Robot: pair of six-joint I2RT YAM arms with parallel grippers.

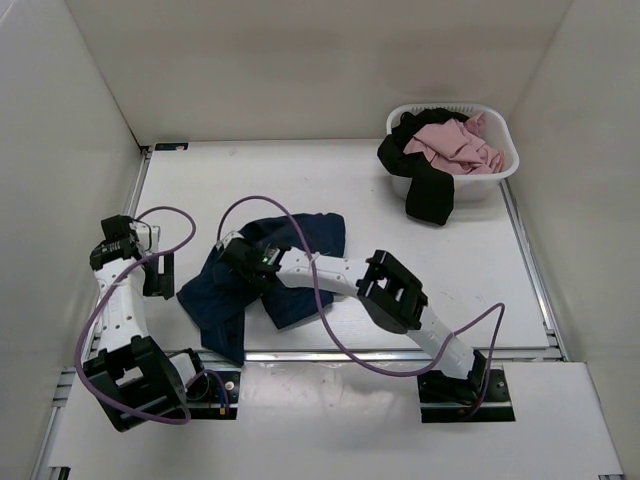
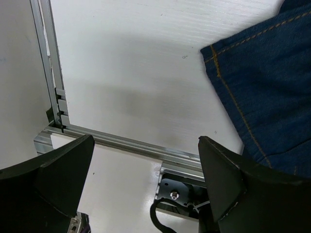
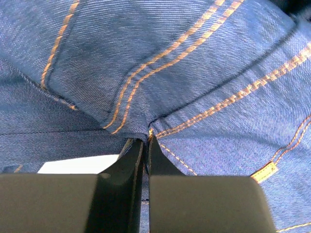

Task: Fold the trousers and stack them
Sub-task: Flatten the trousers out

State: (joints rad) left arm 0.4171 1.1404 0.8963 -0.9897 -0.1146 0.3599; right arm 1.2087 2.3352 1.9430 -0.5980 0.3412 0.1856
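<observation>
The trousers (image 1: 262, 278), dark navy denim with orange stitching, lie crumpled near the front middle-left of the table. My right gripper (image 1: 240, 256) reaches over them and is shut on a fold of the denim; in the right wrist view the fabric (image 3: 194, 73) fills the frame and is pinched between the closed jaws at my right gripper (image 3: 146, 140). My left gripper (image 1: 158, 275) hangs just left of the trousers, open and empty. In the left wrist view a hemmed denim edge (image 2: 262, 87) lies to the upper right of my left gripper (image 2: 146, 150).
A white basket (image 1: 500, 176) stands at the back right with a pink garment (image 1: 458, 146) and a black garment (image 1: 428, 182) draped over its rim. Aluminium rails (image 2: 53, 73) edge the table. White walls enclose the table. Purple cables loop over both arms.
</observation>
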